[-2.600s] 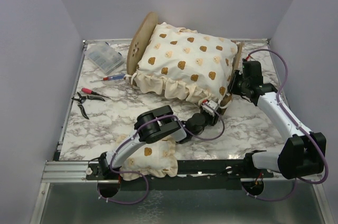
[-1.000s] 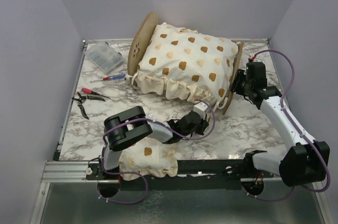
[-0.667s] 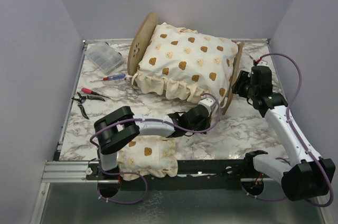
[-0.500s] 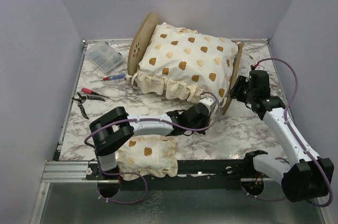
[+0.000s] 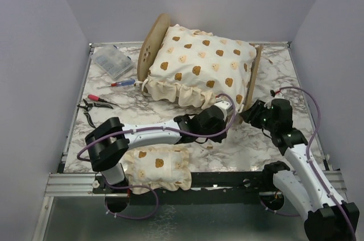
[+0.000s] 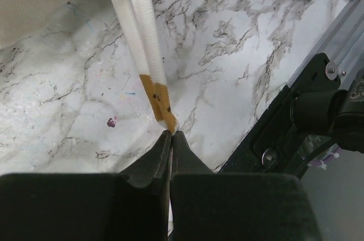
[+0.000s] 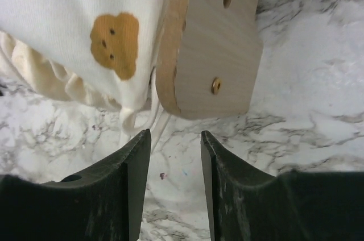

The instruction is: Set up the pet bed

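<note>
The left arm (image 5: pixel 153 133) has stretched out flat. Its elbow, earlier raised above the small bear-print pillow (image 5: pixel 159 167), now sits low and far to the left, so most of the pillow is uncovered. The left gripper (image 6: pixel 171 133), clamped on a white tie strap (image 6: pixel 142 42), has edged away from the cushion (image 5: pixel 199 65). The right arm (image 5: pixel 301 161) has drawn back toward its base. This has carried the right gripper (image 7: pixel 175 136), jaws apart, from the face of the footboard (image 7: pixel 219 53) to its near corner.

Clear parts box (image 5: pixel 112 62) upper left, screwdriver (image 5: pixel 120 83) and pliers (image 5: pixel 86 109) below it, bear-print cushion (image 5: pixel 199 67) upper centre, matching small pillow (image 5: pixel 159 167) lower left
</note>
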{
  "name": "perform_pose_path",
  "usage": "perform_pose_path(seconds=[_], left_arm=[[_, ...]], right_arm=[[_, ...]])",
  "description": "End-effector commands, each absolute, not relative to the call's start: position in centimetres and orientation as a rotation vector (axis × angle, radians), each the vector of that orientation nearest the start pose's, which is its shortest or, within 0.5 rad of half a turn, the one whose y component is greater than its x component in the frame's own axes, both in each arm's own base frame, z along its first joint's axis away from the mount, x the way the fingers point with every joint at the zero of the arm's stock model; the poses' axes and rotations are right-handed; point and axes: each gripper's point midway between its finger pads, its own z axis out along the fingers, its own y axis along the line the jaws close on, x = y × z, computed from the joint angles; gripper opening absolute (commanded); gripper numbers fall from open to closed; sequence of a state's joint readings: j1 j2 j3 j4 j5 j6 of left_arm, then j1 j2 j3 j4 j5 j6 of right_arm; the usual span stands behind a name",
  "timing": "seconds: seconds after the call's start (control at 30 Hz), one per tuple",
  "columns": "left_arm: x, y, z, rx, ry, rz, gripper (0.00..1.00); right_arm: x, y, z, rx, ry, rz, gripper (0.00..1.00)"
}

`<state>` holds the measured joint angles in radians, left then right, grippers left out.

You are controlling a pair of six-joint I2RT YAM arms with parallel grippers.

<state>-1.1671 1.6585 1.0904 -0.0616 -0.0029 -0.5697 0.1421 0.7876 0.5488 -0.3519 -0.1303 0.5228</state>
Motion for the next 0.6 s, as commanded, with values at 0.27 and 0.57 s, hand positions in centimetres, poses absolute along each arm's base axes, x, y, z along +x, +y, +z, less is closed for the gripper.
perform_pose_path(seconds=[0.27,0.57], left_arm=[[16.6,-44.9,13.5,0.653,2.251,-0.961,0.0],[16.6,-45.1,12.9,0.648,2.266,-0.961,0.0]], right_arm=[[24.4,12.5,11.4,0.621,2.02,1.018,0.43],[24.2,12.6,11.8,0.715,1.974,1.087,0.44]])
